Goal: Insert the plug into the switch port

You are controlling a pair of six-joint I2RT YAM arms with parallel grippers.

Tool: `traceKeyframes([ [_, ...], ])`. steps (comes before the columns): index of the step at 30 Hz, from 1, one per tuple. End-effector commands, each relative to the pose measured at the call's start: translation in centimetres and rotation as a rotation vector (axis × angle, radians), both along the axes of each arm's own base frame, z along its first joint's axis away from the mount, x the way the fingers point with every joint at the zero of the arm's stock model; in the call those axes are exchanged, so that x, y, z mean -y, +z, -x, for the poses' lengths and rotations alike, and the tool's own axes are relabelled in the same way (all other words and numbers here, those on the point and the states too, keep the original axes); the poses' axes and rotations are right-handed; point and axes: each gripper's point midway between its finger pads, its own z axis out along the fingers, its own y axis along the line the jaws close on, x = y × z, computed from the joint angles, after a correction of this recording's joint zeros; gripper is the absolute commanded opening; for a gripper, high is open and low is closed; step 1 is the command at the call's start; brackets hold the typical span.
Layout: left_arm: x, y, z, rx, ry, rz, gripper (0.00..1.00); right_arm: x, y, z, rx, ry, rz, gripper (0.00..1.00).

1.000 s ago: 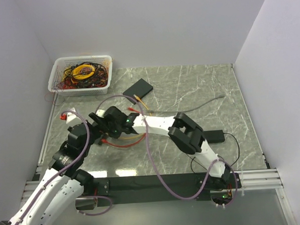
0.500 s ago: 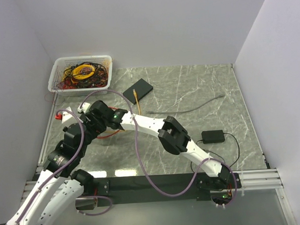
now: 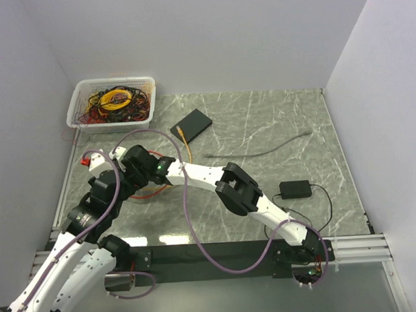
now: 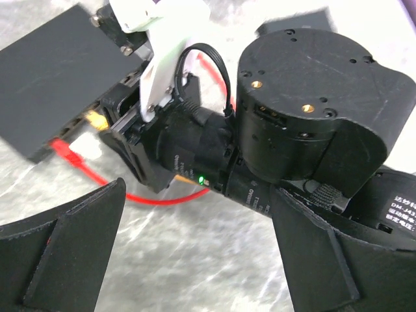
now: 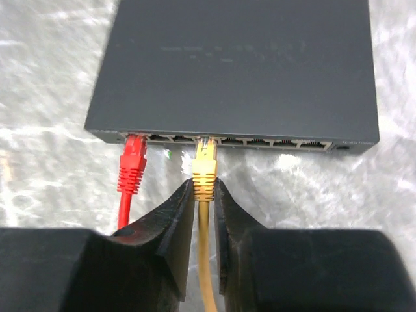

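Note:
In the right wrist view the dark grey switch [image 5: 234,65] lies flat with its row of ports facing me. A yellow plug [image 5: 205,170] sits in a port left of the row's middle. My right gripper [image 5: 205,188] is just opening around its ribbed boot, one fingertip on each side, and the yellow cable runs back between the fingers. A red plug [image 5: 132,162] fills the leftmost port. My left gripper [image 4: 198,214] is wide open over bare marble, just behind the right arm's wrist [image 4: 312,110]. From above, a yellow cable's loose end lies over another black box.
A white basket [image 3: 78,117] of tangled cables stands at the back left. A black power adapter [image 3: 295,189] lies at the right and a grey cable [image 3: 263,150] runs across the middle. A red cable [image 3: 154,191] loops under the two crowded wrists. Walls close in on both sides.
From above, the right arm's elbow and wrist have swung left. The left arm has shifted slightly beside it. The yellow cable by the other black box now lies straighter and further left.

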Motion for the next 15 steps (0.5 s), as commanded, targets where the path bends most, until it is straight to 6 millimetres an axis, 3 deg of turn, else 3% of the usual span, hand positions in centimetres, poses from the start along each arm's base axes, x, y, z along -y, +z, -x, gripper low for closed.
traceKeyframes([
  [1, 1.3, 2.7, -1.7, 0.087, -0.016, 0.056, 0.99, -2.7, 0.2, 5.4, 0.02, 0.022, -0.042, 0.31],
  [4, 1.3, 2.5, -1.8, 0.082, -0.013, 0.05, 1.0, -1.3, -0.2, 4.9, 0.007, -0.007, -0.018, 0.43],
  [5, 1.3, 2.5, -1.8, 0.081, -0.013, 0.049, 1.0, -0.5, -1.1, 4.9, 0.001, -0.012, 0.007, 0.46],
  [7, 1.1, 2.6, -1.9, 0.081, -0.003, 0.039, 0.99, 0.2, -0.2, 4.6, 0.018, -0.027, 0.013, 0.52],
  [11, 0.8, 3.2, -2.3, 0.09, 0.015, 0.019, 1.0, 2.4, 0.6, 4.3, 0.05, -0.07, 0.051, 0.58],
  [13, 1.2, 3.8, -2.9, 0.104, 0.007, 0.016, 0.99, 4.2, 2.0, 4.2, 0.067, -0.097, 0.043, 0.59],
  [14, 1.3, 4.1, -3.1, 0.111, 0.004, 0.018, 0.99, 5.8, 0.7, 4.6, 0.058, -0.105, 0.076, 0.6],
  [15, 1.5, 4.5, -3.4, 0.121, 0.0, 0.018, 0.99, 6.6, 3.7, 4.0, 0.069, -0.136, 0.02, 0.61],
])
